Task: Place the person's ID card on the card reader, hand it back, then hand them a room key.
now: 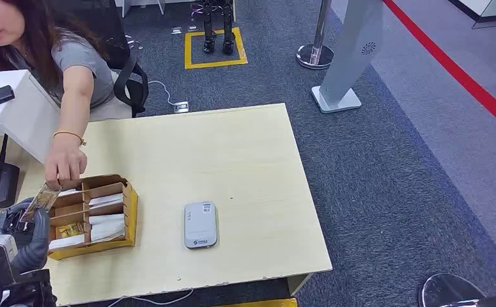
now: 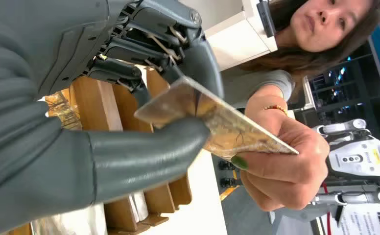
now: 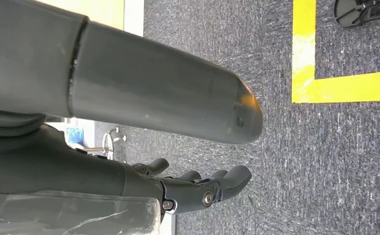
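Left hand (image 2: 144, 122) at 8 o'clock of the table (image 1: 232, 153), pinching a card (image 2: 217, 122) between thumb and fingers; the person's hand (image 2: 281, 166) grips the same card's far end. Cardboard organizer (image 1: 95, 214) (white cards in its slots) just beside, toward 9 o'clock. Card reader (image 1: 200, 224) at 6 o'clock, apart. Right hand (image 3: 198, 188) hangs over carpet, fingers spread, holding nothing.

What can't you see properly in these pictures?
- The card's print: blurred in the left wrist view, partly covered by the left hand and the person's hand.
- The card reader's label: too small in the head view.
- Contents of the cardboard box: white sleeves, details unreadable.
- The right hand's fingers: mostly hidden behind its thumb.
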You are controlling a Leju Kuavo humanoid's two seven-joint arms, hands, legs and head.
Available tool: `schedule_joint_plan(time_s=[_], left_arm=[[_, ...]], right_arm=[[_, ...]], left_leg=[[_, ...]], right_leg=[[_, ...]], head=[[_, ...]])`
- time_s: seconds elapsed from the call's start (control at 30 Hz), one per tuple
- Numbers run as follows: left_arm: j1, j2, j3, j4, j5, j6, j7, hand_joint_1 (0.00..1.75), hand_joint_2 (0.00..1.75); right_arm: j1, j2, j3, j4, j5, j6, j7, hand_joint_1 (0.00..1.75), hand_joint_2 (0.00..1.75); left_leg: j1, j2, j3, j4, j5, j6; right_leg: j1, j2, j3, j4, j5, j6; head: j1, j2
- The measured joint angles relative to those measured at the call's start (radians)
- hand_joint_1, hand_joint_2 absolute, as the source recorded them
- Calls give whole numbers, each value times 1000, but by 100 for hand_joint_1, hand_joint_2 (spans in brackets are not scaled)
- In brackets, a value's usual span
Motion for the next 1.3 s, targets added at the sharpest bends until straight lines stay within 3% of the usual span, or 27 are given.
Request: schedule_joint_plan(time_s=[0.67, 1.0, 1.2, 1.3], left_arm=[[-16, 0, -4, 43, -4, 43, 23, 175, 175], [-41, -4, -100, 43, -277, 249, 7, 175, 175], [-79, -7, -195, 44, -593, 435, 29, 175, 175], [-106, -7, -248, 46, -710, 485, 51, 175, 175]], right_arm=[[-2, 0, 17, 0, 13, -2, -1, 0, 175], [-3, 1, 17, 0, 12, -2, 5, 0, 175], [-5, 2, 17, 0, 38, 2, 5, 0, 175], [-9, 2, 18, 0, 48, 4, 5, 0, 175]], left_leg=[[0, 0, 0, 0, 0, 0], [0, 0, 0, 0, 0, 0], [0, -1, 0, 0, 0, 0], [0, 0, 0, 0, 0, 0]], right_leg=[[0, 0, 0, 0, 0, 0], [0, 0, 0, 0, 0, 0], [0, -1, 0, 0, 0, 0], [0, -1, 0, 0, 0, 0]], head=[[0, 0], [0, 0], [0, 0], [0, 0]])
